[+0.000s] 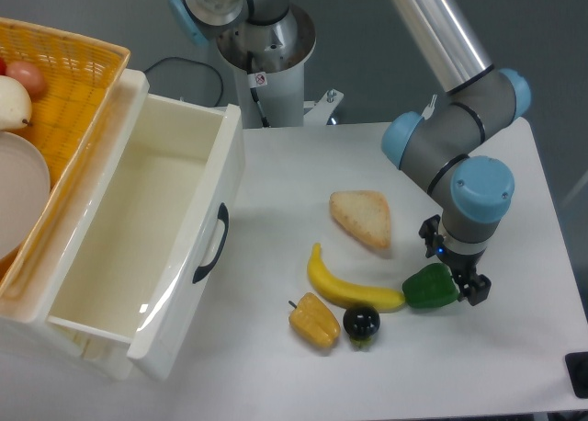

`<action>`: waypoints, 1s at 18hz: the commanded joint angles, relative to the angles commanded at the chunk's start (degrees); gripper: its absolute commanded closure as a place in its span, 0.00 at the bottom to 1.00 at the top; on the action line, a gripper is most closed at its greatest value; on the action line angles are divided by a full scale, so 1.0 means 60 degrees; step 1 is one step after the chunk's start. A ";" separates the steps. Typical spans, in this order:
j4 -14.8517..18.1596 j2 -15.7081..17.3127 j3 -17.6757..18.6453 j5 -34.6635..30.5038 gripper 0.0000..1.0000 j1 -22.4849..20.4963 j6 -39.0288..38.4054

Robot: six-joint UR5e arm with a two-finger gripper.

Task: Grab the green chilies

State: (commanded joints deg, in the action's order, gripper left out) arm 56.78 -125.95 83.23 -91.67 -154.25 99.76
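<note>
The bench (514,347) carries an open white drawer (138,256) at the left and the toy food near the front. The end effector (452,276) stands right over the green chilies (429,288), fingers wide open and still above them, not gripping. The chilies' long axis runs left-right, their left end touching the banana (349,288). Open room lies to the right, and straight up.

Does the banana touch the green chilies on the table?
Touching: in the camera view the banana's right tip meets the green chilies' left side, no table showing between.
</note>
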 joint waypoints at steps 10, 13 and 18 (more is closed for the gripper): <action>0.0000 -0.0088 -0.0015 -0.1055 0.55 0.0322 -0.0161; 0.0000 -0.0015 -0.0015 -0.1011 0.63 0.0293 -0.0569; 0.0044 0.0365 -0.0015 -0.0704 0.69 0.0264 -0.2003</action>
State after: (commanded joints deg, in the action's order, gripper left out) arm 57.04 -123.76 83.14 -95.89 -152.66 87.74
